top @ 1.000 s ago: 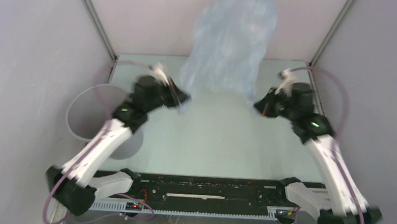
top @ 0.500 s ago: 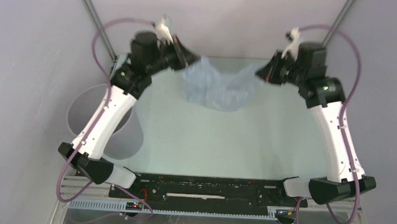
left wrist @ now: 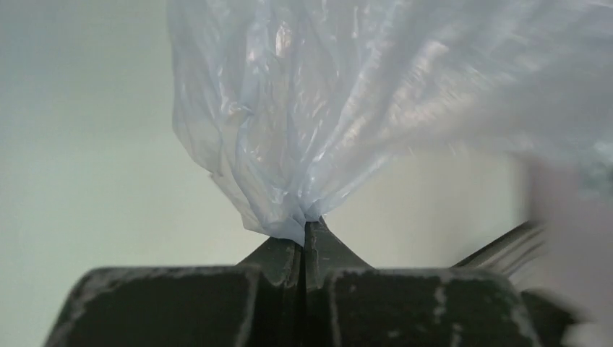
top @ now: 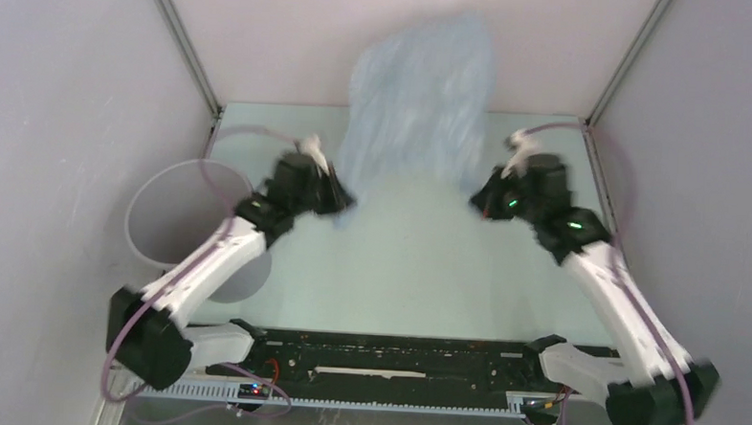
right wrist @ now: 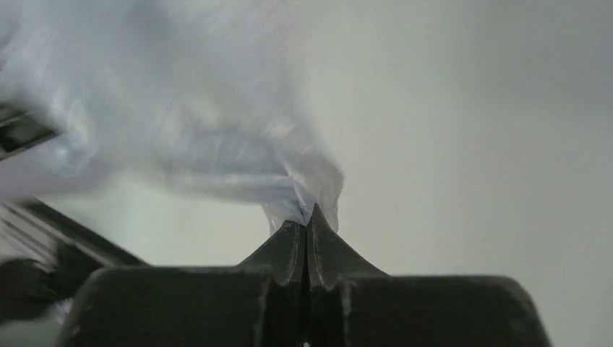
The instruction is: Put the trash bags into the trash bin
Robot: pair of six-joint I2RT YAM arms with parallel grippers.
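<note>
This is looking like a robotics lab cell: plain grey panels (top: 60,112) are closing in a pale worktop (top: 417,272) on three sides, with metal posts (top: 180,41) standing at its far corners. Along the worktop's near edge, a black rail (top: 395,355) is carrying two arms (top: 207,272), circuit boards (top: 252,390) and purple cables (top: 251,130).

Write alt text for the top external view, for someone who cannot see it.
Two arms hold a pale blue trash bag spread between them, the left gripper and right gripper each shut on a lower corner, the film billowing up, blurred, toward the back wall. A grey trash bin stands beside the left arm.
</note>
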